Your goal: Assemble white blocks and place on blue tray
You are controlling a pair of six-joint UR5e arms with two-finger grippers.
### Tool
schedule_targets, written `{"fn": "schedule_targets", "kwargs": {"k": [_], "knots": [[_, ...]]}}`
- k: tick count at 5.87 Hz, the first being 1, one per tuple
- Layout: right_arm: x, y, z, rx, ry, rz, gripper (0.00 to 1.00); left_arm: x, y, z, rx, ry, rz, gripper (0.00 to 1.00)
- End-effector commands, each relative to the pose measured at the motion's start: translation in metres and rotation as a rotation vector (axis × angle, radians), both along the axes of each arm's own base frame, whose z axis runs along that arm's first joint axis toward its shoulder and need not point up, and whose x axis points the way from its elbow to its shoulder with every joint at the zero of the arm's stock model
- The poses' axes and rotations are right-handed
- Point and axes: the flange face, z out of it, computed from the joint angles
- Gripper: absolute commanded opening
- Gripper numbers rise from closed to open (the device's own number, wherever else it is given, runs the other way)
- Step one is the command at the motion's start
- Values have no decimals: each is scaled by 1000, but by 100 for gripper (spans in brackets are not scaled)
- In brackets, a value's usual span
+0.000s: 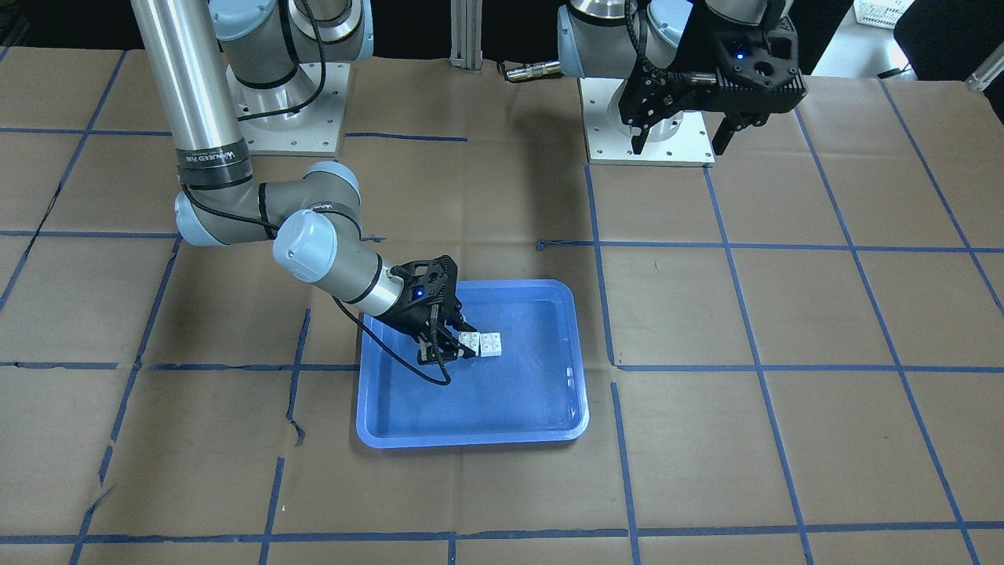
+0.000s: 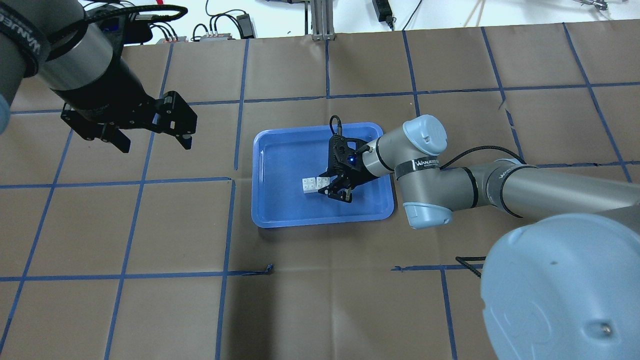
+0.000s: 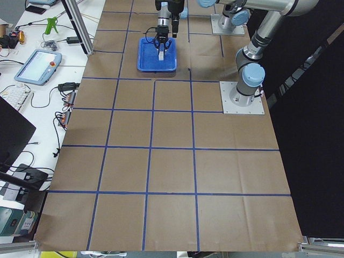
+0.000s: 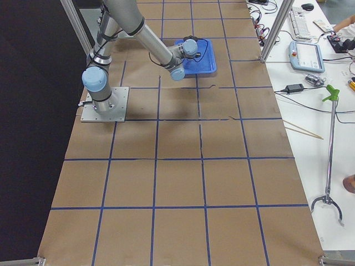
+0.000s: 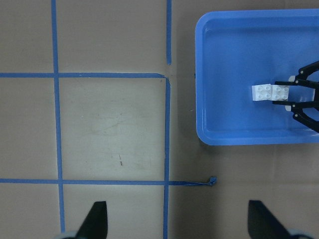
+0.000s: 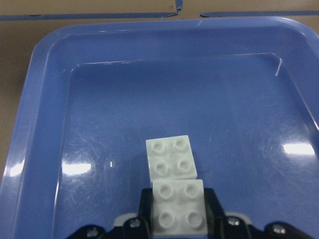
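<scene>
The blue tray (image 1: 471, 439) lies mid-table, also in the overhead view (image 2: 260, 220) and right wrist view (image 6: 45, 74). Two white blocks rest on its floor, touching end to end; I cannot tell whether they are joined. My right gripper (image 1: 463, 345) reaches down into the tray, shut on the near white block (image 6: 179, 206); the other white block (image 6: 171, 158) sticks out in front of it. The pair also shows in the overhead view (image 2: 315, 183) and left wrist view (image 5: 270, 92). My left gripper (image 2: 152, 142) hangs open and empty, high above the table, away from the tray.
Brown paper with a blue tape grid covers the table (image 2: 320, 300). The arms' base plates (image 1: 647, 133) stand at the robot's side. A torn bit of tape (image 2: 267, 270) lies on the paper near the tray.
</scene>
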Motion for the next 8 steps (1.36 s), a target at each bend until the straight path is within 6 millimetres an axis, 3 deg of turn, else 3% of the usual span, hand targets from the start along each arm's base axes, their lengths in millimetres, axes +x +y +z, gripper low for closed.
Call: {"fn": "schedule_targets", "kwargs": {"k": [1,8], "knots": [[1,0,1,-2,-3,-14,36,0,0,0,0,2,0,99],[0,4,-2,9,-3,-14,37,0,0,-1,3,2,-1,99]]}}
